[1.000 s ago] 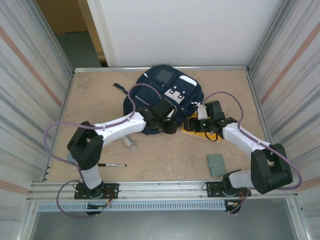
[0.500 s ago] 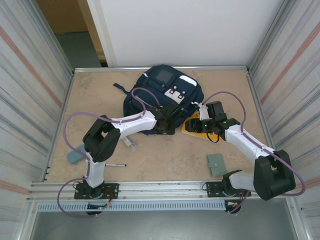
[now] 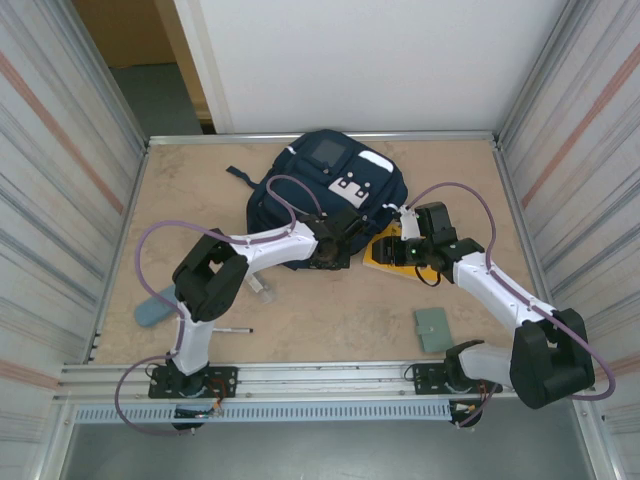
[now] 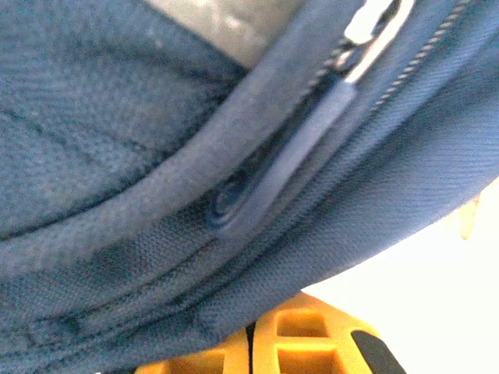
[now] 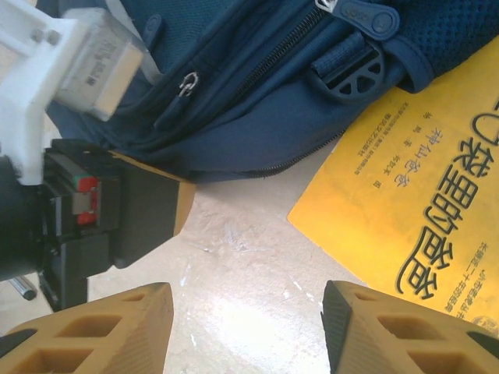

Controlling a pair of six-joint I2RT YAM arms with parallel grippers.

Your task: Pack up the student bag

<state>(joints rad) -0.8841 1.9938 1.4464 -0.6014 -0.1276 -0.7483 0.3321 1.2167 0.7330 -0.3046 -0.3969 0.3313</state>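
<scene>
A navy backpack (image 3: 325, 185) lies flat at the far middle of the table (image 3: 190, 210), front side up, its small square panel (image 3: 328, 152) toward the back wall and a white patch with dark dots (image 3: 350, 187) nearer the arms; a dark strap (image 3: 238, 175) trails off its left side. The left gripper (image 3: 338, 254) is pushed up against the bag's near edge, and its wrist camera looks straight at blue fabric (image 4: 117, 117), a zipper pull (image 4: 288, 164) and an orange finger (image 4: 312, 347) under the cloth; the jaws are pressed together. The right gripper (image 3: 398, 250) (image 5: 245, 327) hangs just beside the bag's near right corner with its two orange fingers (image 5: 93, 327) spread wide and holding nothing, bare tabletop between them. A yellow book (image 3: 385, 252) (image 5: 421, 195) printed with black characters lies flat beneath that gripper, its far edge touching or tucked under the backpack (image 5: 257, 86). Toward the near right lies a small grey-green wallet (image 3: 433, 328), well apart from the bag. On the near left are a white pen (image 3: 225, 330), a blue-grey oval object (image 3: 155, 308) and a small pale item (image 3: 258, 282) beside the left arm.
</scene>
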